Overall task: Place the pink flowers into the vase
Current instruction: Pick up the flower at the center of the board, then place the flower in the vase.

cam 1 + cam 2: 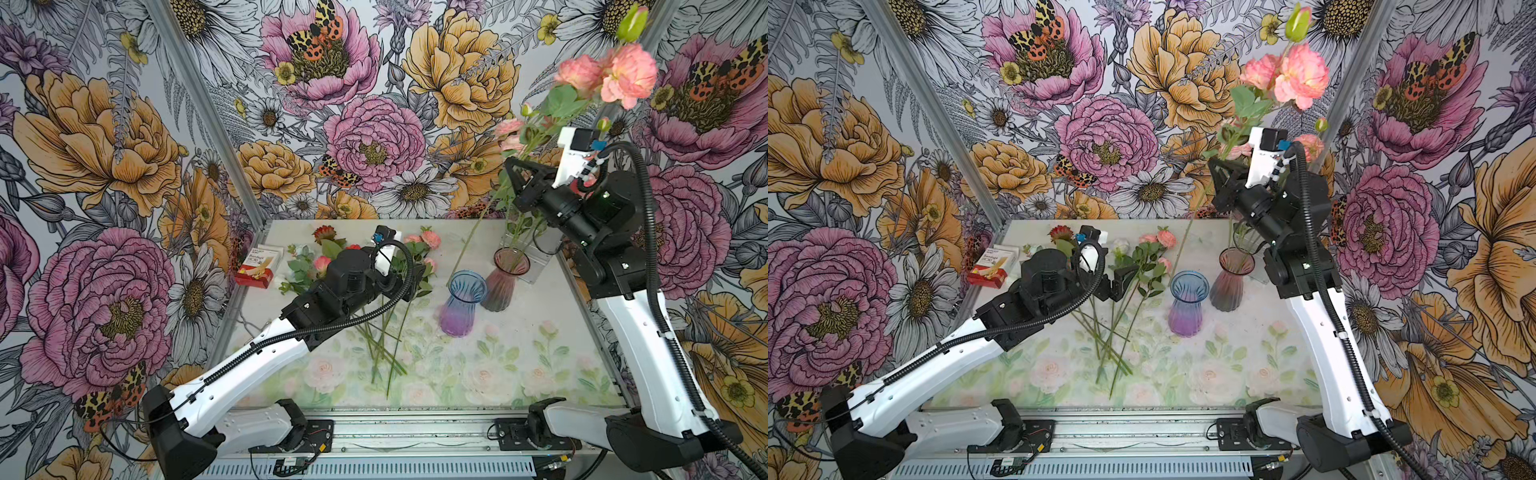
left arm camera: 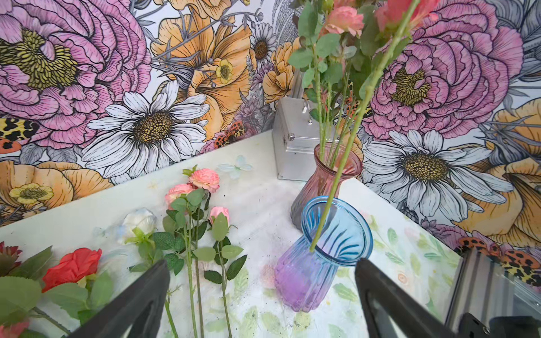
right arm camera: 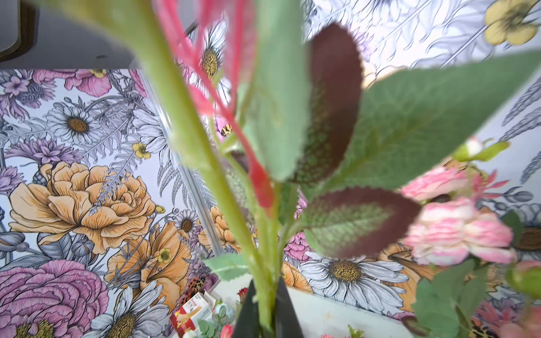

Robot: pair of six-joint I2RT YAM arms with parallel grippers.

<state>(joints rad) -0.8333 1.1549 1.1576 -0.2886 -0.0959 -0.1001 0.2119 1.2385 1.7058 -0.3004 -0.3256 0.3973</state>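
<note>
The right wrist view gives little to go on. Blurred green and maroon-edged leaves fill it, and the right pincer (image 3: 267, 292) is cut off at the edge, its two dark fingers pressed tight on a green stem. Both top views show that stem belongs to a spray of the pink flowers (image 1: 627, 75), held high near the back right corner.

The long stalk slants down to the mouth of the blue vase (image 2: 322, 254). Whether the tip sits inside or only leans on the rim, I can't tell. Behind it the pink vase (image 2: 328, 175), half hidden, holds more pink sprays, their tops cut off.

The left pincer (image 2: 262, 269) hangs low, jaws spread wide with nothing between them. Its arm covers much of the pile in both top views. The loose pink blooms (image 2: 205, 180) lie flat beside a white rose (image 2: 140, 221) and a red rose (image 2: 73, 266).

The worktop (image 1: 540, 365) is pale, printed with faint roses, and bold floral wallpaper (image 1: 104, 137) covers the walls. A silver case (image 2: 292, 140) stands in the corner, and a red box (image 1: 255, 270) sits at the far left.
</note>
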